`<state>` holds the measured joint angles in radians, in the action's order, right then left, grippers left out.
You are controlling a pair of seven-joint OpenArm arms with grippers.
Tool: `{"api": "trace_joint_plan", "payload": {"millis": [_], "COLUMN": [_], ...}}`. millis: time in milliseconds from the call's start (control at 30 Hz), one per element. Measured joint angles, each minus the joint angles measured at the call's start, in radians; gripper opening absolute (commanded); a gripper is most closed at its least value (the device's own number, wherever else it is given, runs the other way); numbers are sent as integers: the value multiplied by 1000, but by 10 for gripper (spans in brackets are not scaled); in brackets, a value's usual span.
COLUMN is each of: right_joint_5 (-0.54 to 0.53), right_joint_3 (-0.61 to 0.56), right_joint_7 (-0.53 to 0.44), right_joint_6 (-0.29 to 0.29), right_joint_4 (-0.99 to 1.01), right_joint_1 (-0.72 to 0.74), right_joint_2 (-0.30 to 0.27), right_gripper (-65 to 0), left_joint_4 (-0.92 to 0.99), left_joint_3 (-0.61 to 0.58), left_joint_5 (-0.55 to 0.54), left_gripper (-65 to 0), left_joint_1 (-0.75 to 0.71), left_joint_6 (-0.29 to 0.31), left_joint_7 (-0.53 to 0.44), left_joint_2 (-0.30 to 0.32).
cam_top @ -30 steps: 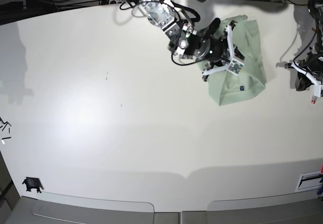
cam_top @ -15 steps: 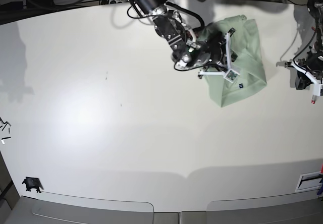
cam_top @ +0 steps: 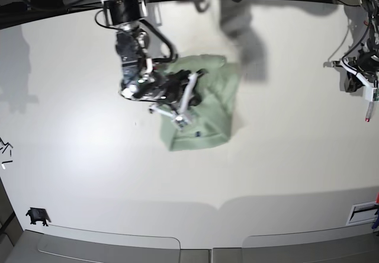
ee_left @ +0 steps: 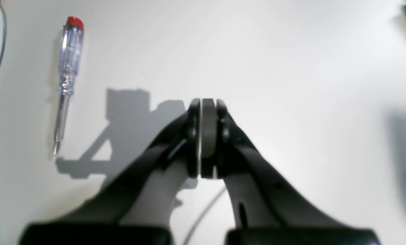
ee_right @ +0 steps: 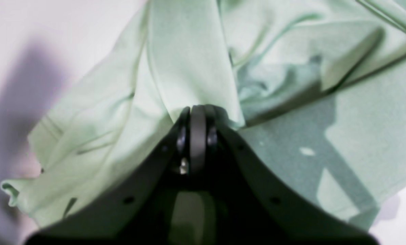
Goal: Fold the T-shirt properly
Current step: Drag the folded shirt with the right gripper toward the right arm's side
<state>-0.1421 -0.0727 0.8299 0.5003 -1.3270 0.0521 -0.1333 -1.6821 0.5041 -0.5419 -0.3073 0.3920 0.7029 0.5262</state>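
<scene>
Pinching a fold of the T-shirt (ee_right: 196, 68) in my right fingers (ee_right: 197, 112), upper middle of the base view.

My right fingers are pressed together on the pale green cloth, which rises in a ridge at the tips; the rest of the shirt lies rumpled on the white bench (cam_top: 89, 156), a small dark tag (cam_top: 198, 134) showing near its lower edge. My left fingers (ee_left: 203, 105) are pressed together on nothing, at the right edge of the base view, well apart from the shirt. A red-capped screwdriver (ee_left: 66, 78) lies on the bench beside them.
</scene>
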Motion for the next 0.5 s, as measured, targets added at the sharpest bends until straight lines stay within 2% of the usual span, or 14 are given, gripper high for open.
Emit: {"api": "trace_joint_plan", "payload": {"millis": [267, 500], "right_joint_5": [-146, -163], "right_joint_3": [208, 351], "right_joint_7": [-38, -26], "right_joint_6": [62, 87], "right_joint_4": [-10, -6], "right_joint_1": [-114, -197], "right_joint_2": [-198, -364], "right_gripper": [-650, -650], "left_joint_4": [0, 0], "left_joint_3": [0, 0], "left_joint_5": [0, 0], "left_gripper": [-650, -650], "left_joint_1": [0, 0], "left_joint_6": [0, 0], "left_joint_7": [2, 1], "left_joint_2": [0, -2]}}
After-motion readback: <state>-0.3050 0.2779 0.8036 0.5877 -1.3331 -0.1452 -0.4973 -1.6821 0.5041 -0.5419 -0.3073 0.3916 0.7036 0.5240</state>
